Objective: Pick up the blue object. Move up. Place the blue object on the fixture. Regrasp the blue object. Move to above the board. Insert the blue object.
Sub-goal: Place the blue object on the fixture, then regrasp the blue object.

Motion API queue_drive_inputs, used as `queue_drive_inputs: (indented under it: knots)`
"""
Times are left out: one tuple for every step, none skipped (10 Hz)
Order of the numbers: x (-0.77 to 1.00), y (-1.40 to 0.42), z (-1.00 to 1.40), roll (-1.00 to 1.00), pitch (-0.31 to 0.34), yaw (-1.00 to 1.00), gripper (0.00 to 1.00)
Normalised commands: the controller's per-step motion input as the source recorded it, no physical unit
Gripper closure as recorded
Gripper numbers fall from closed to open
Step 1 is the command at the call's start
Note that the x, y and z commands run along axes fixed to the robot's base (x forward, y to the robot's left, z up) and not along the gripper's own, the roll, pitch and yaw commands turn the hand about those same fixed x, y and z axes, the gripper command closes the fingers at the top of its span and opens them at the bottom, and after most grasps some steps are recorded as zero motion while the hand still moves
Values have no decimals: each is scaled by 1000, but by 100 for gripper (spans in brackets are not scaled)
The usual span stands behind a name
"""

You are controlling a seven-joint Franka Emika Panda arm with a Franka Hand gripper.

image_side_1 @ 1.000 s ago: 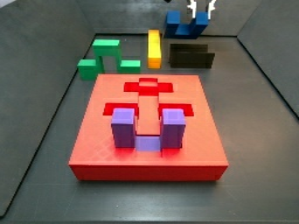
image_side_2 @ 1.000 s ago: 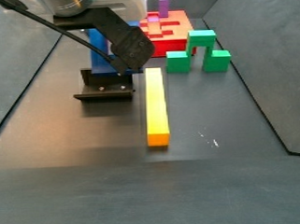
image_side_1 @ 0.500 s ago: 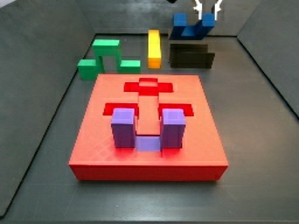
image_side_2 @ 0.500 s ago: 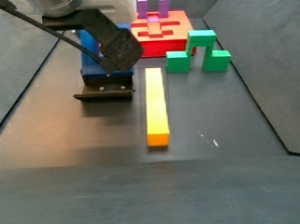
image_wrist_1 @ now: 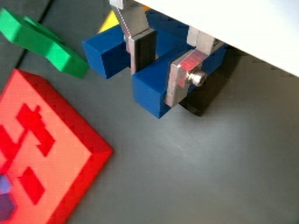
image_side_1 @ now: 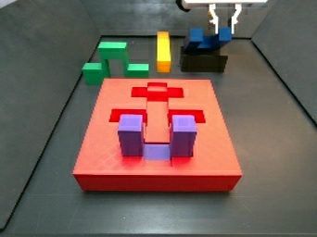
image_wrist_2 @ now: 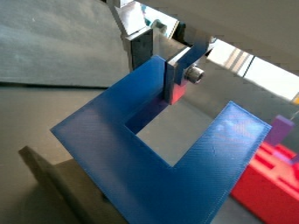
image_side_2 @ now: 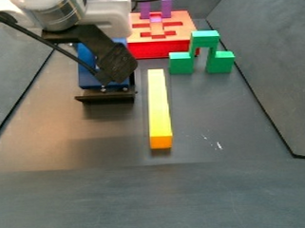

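Observation:
The blue object [image_side_1: 198, 42] hangs tilted just above the black fixture [image_side_1: 205, 63] at the far right of the floor. My gripper [image_side_1: 223, 28] reaches down from above and is shut on one of its prongs. In both wrist views the silver fingers [image_wrist_1: 187, 79] press either side of that prong [image_wrist_2: 160, 84], and the U-shaped notch of the blue object [image_wrist_2: 163, 149] faces the camera. The fixture [image_wrist_1: 201, 94] shows just behind the block. The red board [image_side_1: 155, 139] lies nearer, apart from the gripper. In a side view the gripper [image_side_2: 100, 72] hides most of the block above the fixture [image_side_2: 106, 94].
A purple U-shaped block [image_side_1: 158, 137] stands in the board's near recess. A green block [image_side_1: 109, 57] and a yellow bar [image_side_1: 162, 51] lie on the floor between the board and the back wall, left of the fixture. Grey walls close in both sides.
The gripper has come down with the blue object, from hanging higher up to just above the fixture. Nothing else moved.

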Motion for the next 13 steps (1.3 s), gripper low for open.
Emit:
queue_drive_inputs:
  knots:
    - [314, -26, -260, 240, 20, -54, 100]
    - [220, 0, -34, 123, 106, -26, 100]
    - [0, 0, 20, 26, 63, 0, 100]
    - [0, 0, 0, -6, 0, 0, 100]
    - [-43, 0, -226, 14, 0, -126, 100]
    - [-200, 0, -266, 0, 0, -220, 100]
    - [-151, 0, -151, 0, 0, -217, 100]
    - [0, 0, 0, -9, 0, 0, 100]
    - [0, 0, 0, 0, 0, 0, 100]
    - [0, 0, 0, 0, 0, 0, 0]
    - [0, 26, 0, 0, 0, 0, 0]
    - [-266, -226, 294, 543, -189, -120, 0]
    - [31, -134, 894, 294, -37, -149, 0]
